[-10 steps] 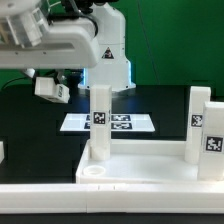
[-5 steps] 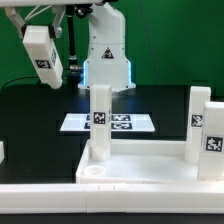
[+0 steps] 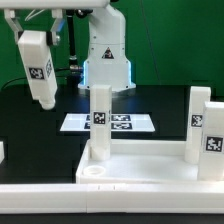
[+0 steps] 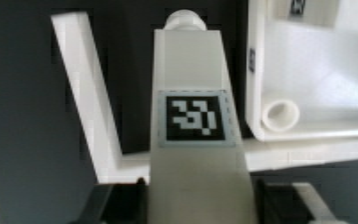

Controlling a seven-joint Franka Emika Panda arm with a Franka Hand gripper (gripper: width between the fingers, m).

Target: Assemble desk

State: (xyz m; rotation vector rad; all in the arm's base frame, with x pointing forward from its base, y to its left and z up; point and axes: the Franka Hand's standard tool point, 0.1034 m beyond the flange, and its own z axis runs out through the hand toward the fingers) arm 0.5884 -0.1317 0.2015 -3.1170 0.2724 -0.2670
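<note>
My gripper is shut on a white square desk leg with a black-and-white tag and holds it in the air, slightly tilted, at the exterior view's left, above the black table. In the wrist view the leg runs out from between the fingers of my gripper. The white tabletop lies in front, with an open corner socket. That socket also shows in the wrist view. One leg stands on the tabletop, and two more tagged legs stand at its right.
The marker board lies flat on the black table behind the tabletop. The robot's base stands behind it before a green backdrop. A small white piece shows at the left edge.
The arm has swung up and over with the leg, turning it from lying low under the arm to hanging nearly upright. In the last half second it has moved slightly down.
</note>
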